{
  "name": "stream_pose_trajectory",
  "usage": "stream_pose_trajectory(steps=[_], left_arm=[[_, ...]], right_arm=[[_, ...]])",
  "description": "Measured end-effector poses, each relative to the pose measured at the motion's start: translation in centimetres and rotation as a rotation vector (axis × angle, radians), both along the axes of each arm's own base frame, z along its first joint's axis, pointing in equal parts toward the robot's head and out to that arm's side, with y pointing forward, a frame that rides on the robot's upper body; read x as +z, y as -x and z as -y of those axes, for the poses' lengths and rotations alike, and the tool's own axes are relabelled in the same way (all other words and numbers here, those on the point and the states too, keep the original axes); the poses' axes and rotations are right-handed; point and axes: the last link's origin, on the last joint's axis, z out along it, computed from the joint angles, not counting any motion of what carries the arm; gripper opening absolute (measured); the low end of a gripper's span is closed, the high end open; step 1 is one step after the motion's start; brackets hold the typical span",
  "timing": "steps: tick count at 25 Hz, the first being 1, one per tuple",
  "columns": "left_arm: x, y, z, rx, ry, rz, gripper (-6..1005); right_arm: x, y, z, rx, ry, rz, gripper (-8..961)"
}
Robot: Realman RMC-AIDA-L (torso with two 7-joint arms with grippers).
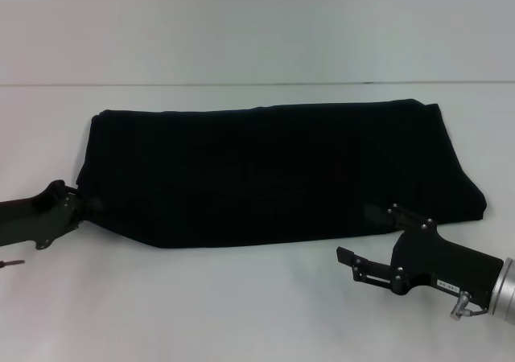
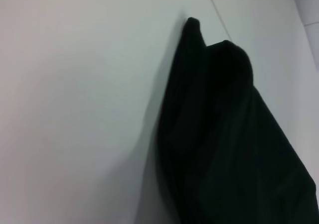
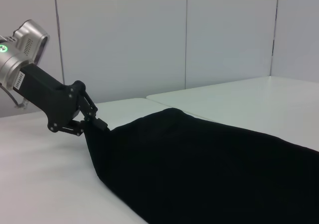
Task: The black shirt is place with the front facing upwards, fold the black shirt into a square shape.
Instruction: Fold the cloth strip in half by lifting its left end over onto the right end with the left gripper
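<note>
black shirt (image 1: 273, 177): folded into a long band, laid flat across the middle of the white table (image 1: 241, 306), no lettering shown. left gripper (image 1: 87, 203): set at the band's near left corner, fingers closing on the cloth there. right gripper (image 1: 364, 233): placed at the near right edge, fingers spread apart, one against the cloth, the other off it.

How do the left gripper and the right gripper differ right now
The left gripper is closing on the black shirt at its left near corner; the right gripper is open, one finger on the shirt's near edge, the other over the bare table. Both sit low at the shirt's near edge.
</note>
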Motion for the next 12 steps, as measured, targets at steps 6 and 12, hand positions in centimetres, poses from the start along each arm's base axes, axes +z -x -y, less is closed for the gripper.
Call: stream_pose_trajectory(steps=[6,12], left_arm=[[-0.2,0.1,-0.2,-0.021,-0.027,-0.029,113],[1.1,0.8,-0.5,-0.005,-0.078,-0.050,40]], right_arm=[[0.0,0.1,-0.1,0.001,0.003,-0.003,883],[-0.2,0.3,-0.1,-0.002,0.008,-0.017,884]])
